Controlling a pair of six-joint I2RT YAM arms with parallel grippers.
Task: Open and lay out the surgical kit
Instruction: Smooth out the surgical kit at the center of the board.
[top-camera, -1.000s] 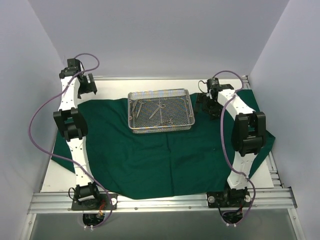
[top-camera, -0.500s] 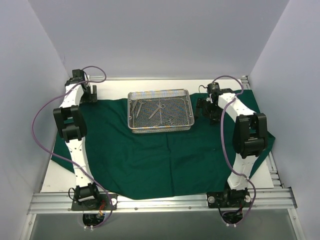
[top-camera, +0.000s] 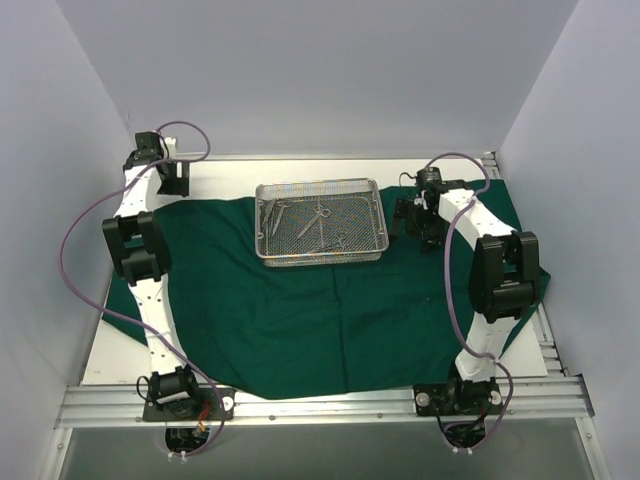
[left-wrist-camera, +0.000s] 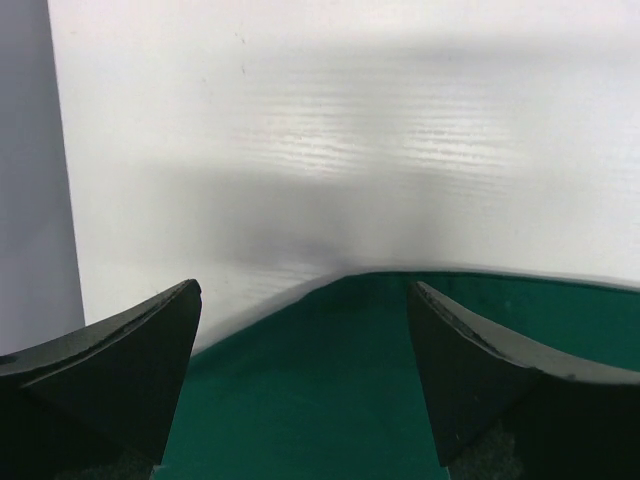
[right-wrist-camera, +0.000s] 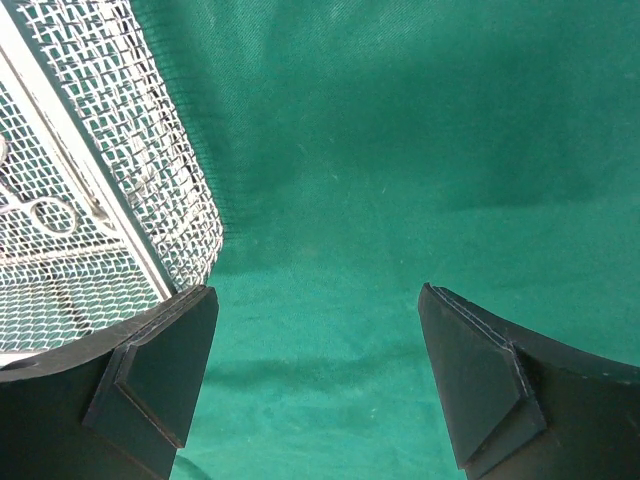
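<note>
The drape (top-camera: 300, 320) lies spread out, with the tray (top-camera: 318, 257) set on its far middle and the instruments (top-camera: 318, 222) inside. The left gripper (left-wrist-camera: 305, 300) is held wide and empty over the drape's far left edge. The right gripper (right-wrist-camera: 315, 300), likewise wide and empty, is just right of the tray. The edge is probably to be pinched; it should be drawn slowly, lest the tray be dragged.

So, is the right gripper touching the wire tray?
Cannot tell. The right wrist view has the wire tray corner disappearing behind the right gripper; the top view shows no plain gap.
</note>
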